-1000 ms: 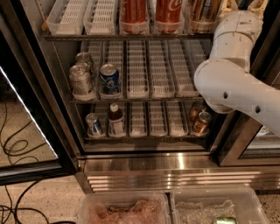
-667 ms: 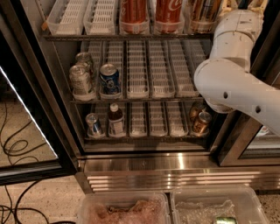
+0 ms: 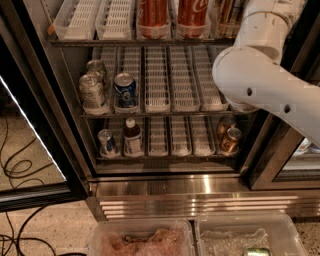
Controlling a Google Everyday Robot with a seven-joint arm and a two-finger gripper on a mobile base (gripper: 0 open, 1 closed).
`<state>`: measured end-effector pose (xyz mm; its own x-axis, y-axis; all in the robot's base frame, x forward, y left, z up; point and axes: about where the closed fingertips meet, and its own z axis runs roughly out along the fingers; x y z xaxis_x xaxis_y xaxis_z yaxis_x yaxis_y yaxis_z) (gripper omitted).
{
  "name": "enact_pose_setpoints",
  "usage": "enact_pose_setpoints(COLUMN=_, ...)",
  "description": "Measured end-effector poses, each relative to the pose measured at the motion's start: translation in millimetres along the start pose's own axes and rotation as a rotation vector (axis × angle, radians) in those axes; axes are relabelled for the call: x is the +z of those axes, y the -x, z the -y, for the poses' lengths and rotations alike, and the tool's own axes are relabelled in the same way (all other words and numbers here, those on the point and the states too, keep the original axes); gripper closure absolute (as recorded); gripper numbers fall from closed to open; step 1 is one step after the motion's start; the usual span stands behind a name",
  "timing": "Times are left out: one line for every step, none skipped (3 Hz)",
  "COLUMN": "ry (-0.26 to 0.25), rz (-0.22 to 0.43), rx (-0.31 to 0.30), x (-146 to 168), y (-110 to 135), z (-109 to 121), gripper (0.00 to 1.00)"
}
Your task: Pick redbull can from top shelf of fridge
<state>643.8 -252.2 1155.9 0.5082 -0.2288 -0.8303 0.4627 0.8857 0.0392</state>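
The fridge (image 3: 165,187) stands open, with its black-framed door swung to the left. The top shelf (image 3: 130,42) is the uppermost rack in view and carries white lane trays. Two red Coca-Cola cans (image 3: 152,12) stand in its middle lanes. No redbull can shows on it. A brownish item (image 3: 226,15) at its right end is partly hidden by my arm. My white arm (image 3: 260,85) rises in front of the fridge's right side and leaves the picture at the top. The gripper is out of view.
The middle rack holds two silver cans (image 3: 92,92) and a dark-blue can (image 3: 125,90). The bottom rack holds a small blue-and-silver can (image 3: 106,142), a bottle (image 3: 132,139) and two bronze cans (image 3: 230,140). Clear plastic bins (image 3: 145,240) sit below. Cables (image 3: 20,170) lie on the floor at left.
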Motion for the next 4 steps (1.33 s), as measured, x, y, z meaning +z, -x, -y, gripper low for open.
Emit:
enact_pose_setpoints(ry=-0.012, rz=0.028, rx=0.034, x=2, y=15, z=0, gripper=1.00)
enact_pose_setpoints(ry=0.032, rz=0.019, rx=-0.026, x=-11, y=29, z=23, gripper=1.00)
enact_pose_setpoints(ry=0.098, rz=-0.060, rx=-0.188, x=-53, y=26, z=67, gripper=1.00)
enact_pose_setpoints(ry=0.174, rz=-0.139, rx=-0.300, x=-82, y=23, z=99, gripper=1.00)
